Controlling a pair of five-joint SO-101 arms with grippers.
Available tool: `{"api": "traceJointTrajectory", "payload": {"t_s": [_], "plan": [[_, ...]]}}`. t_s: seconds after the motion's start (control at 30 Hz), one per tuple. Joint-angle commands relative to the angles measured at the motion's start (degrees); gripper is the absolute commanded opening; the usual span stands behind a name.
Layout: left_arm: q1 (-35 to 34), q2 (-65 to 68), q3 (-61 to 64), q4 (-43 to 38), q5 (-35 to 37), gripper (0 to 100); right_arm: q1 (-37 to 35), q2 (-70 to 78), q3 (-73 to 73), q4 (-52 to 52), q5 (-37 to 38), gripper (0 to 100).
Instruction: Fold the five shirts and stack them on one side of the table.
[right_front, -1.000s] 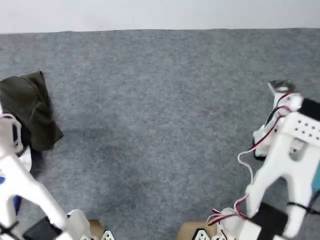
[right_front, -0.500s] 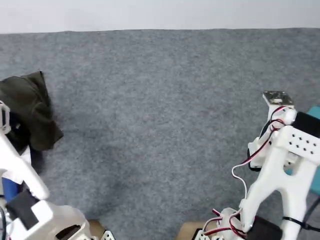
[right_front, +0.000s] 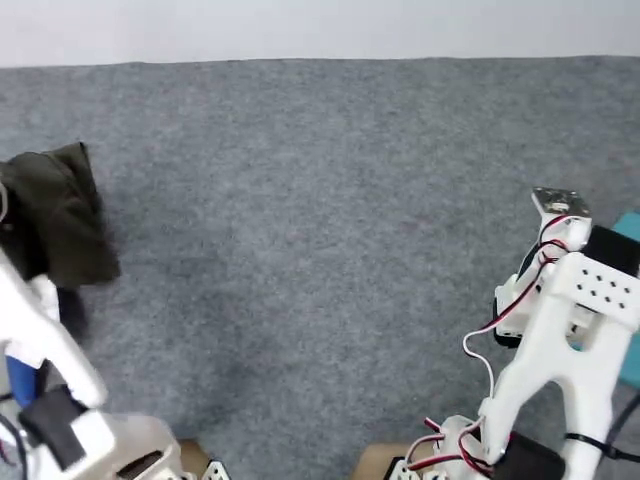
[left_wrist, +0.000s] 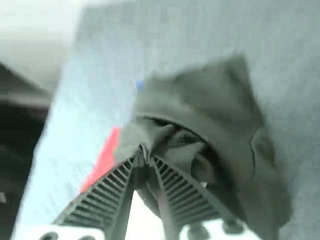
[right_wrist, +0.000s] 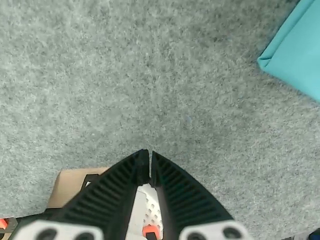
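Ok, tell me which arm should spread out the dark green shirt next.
Left. The left gripper is shut on a fold of the dark green shirt. The right gripper is shut over bare grey mat on the opposite side, beside a teal cloth.

Right gripper (right_wrist: 149, 152) closed, empty, over grey felt table (right_wrist: 125, 75); teal shirt (right_wrist: 295, 50) nearby, apparently folded; tan board (right_wrist: 67, 187) below.
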Motion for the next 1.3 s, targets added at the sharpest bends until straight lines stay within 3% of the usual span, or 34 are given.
{"api": "traceJointTrajectory", "payload": {"t_s": [0.0,0.23,0.43,0.6,0.7,0.97,1.07,1.27], "plan": [[7.4,-11.1,-3.7,0.9,-0.4,0,-0.5,-2.1,-0.4,2.5,-0.4,0.9],[28.5,-22.4,-3.6,1.9,-0.2,0,-0.5,-2.1,-0.4,2.6,-0.4,0.9],[46.8,-23.5,-3.7,2.5,8.7,0,-0.5,-2.1,-0.4,2.6,-0.4,0.9],[55.9,-23.1,-1.9,2.1,12.3,1,-0.6,-2.1,-0.4,2.6,-0.4,0.9],[55.1,-21.5,3.1,0.2,12.7,1,-0.7,-2.1,-0.4,2.6,-0.4,0.9],[40.0,-13.1,20.9,-4.4,12.5,1,-2.4,-2.0,-0.5,2.4,-0.3,0.9],[34.6,-9.6,27.3,-7.4,9.5,1,-7.5,-2.0,-0.6,2.4,-0.3,0.9],[24.9,-4.7,33.3,-10.0,2.8,4,-26.1,-1.4,-0.7,1.4,-0.3,1.1]]}}
